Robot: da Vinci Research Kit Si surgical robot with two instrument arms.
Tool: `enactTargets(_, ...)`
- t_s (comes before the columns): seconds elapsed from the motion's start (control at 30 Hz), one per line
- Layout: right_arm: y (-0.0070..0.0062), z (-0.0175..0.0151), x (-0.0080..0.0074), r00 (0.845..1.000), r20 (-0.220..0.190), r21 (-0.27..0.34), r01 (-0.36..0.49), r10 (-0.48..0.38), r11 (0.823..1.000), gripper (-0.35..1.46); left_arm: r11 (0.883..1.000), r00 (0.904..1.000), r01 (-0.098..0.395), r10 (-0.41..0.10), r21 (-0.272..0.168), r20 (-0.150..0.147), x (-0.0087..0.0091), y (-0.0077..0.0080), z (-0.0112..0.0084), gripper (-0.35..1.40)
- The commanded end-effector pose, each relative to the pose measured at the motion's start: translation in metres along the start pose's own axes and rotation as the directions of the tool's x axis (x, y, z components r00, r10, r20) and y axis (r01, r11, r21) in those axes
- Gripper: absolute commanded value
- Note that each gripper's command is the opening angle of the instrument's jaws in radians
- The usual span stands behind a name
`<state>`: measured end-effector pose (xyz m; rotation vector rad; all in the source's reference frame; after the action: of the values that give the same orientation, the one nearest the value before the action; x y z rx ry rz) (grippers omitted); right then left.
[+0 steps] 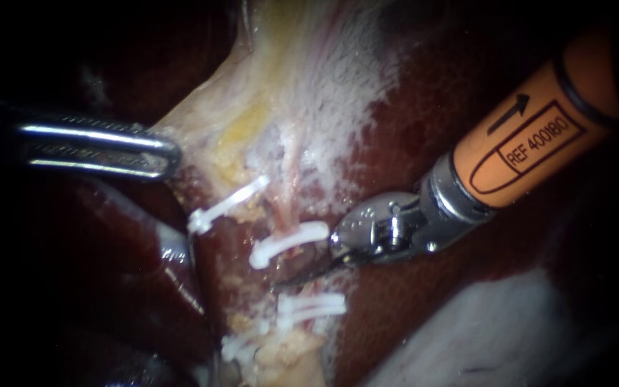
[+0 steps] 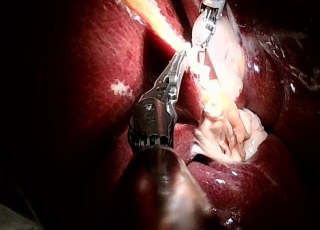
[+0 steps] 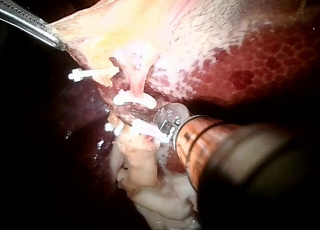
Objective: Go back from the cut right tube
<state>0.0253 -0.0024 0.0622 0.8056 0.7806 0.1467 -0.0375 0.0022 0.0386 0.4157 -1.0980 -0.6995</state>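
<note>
My left instrument (image 1: 170,154) comes in from the left, its jaws shut on the edge of the pale gallbladder tissue (image 1: 281,86). In its wrist view the same hold shows at the left instrument (image 2: 177,65). The pink right tube (image 1: 286,204) runs down to a white clip (image 1: 288,242). Below a gap lie two more clips (image 1: 313,304) on the lower stump. My right instrument (image 1: 302,276), with an orange shaft, has thin dark blades lying together in that gap. The right wrist view shows the right instrument (image 3: 131,123) between the upper clip (image 3: 134,99) and the lower clip (image 3: 147,132).
Another white clip (image 1: 225,206) sits on the left tube, and one more clip (image 1: 241,349) lies lower down. Dark red liver (image 1: 410,122) surrounds the field. A pale grey patch (image 1: 496,337) lies at the lower right. Loose pale tissue (image 3: 150,190) lies under the right shaft.
</note>
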Motion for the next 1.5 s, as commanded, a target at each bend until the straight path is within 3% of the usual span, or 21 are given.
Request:
enactTargets(0.03, 0.0000, 0.0000, 0.0000, 1.000, 0.000, 0.000, 0.000, 0.000, 1.000, -0.35, 1.000, 1.0000, 0.000, 0.000, 0.000, 0.000, 0.0000, 0.0000, 0.0000, -0.35)
enactTargets(0.6, 0.0004, -0.0002, -0.0002, 1.000, -0.001, -0.002, 0.006, -0.006, 1.000, -0.35, 1.000, 1.0000, 0.000, 0.000, 0.000, 0.000, 0.0000, 0.0000, 0.0000, -0.35)
enactTargets(0.93, 0.0006, -0.0003, -0.0002, 0.999, -0.020, -0.047, 0.027, -0.028, 0.999, -0.35, 1.000, 1.0000, -0.001, 0.001, 0.000, 0.000, 0.0001, 0.0000, 0.0000, -0.35)
enactTargets(1.1, 0.0004, -0.0003, -0.0002, 0.999, -0.021, -0.050, 0.027, -0.028, 0.998, 0.00, 1.000, 1.0000, -0.001, 0.001, 0.000, 0.000, 0.0001, 0.0000, 0.0000, -0.35)
enactTargets(1.5, 0.0001, -0.0005, 0.0001, 0.998, -0.019, -0.054, 0.060, -0.061, 0.997, 0.54, 1.000, 1.0000, -0.001, 0.001, 0.000, 0.000, 0.0002, 0.0000, -0.0001, -0.35)
